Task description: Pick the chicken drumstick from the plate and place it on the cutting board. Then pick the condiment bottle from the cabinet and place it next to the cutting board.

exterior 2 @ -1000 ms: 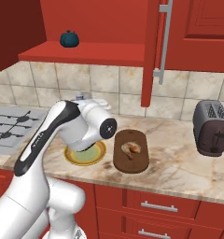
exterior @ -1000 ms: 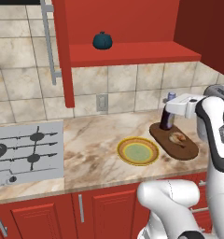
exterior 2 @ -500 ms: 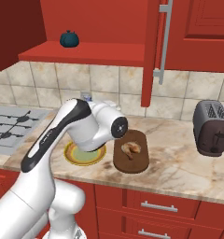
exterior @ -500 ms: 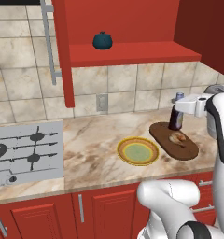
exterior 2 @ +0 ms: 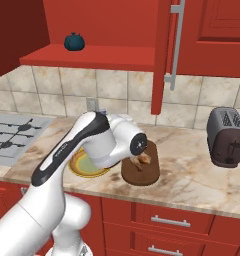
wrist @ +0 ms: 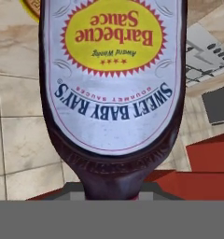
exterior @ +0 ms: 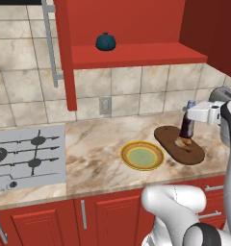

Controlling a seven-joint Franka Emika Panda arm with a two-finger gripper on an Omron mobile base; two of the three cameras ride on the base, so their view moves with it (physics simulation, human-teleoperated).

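1. We count one bottle (exterior: 186, 126), one drumstick (exterior: 184, 141), one board (exterior: 179, 144), one plate (exterior: 142, 156) and one teal pumpkin-shaped object (exterior: 106, 42) on the cabinet (exterior: 136, 53) shelf.
2. One toaster (exterior 2: 228, 136) stands on the counter (exterior: 93, 144), well right of the board; one hob (exterior: 25, 157) lies at the left.
3. The arm reaches short of the board; the gripper (exterior: 190, 114) is clamped on the bottle, held upright in front of the board.
4. The drumstick lies on the board; the plate sits just left of it.
5. In the right base view the arm hides the bottle and part of the plate; in the hand view the label reads upside down and the fingertips cannot be made out.
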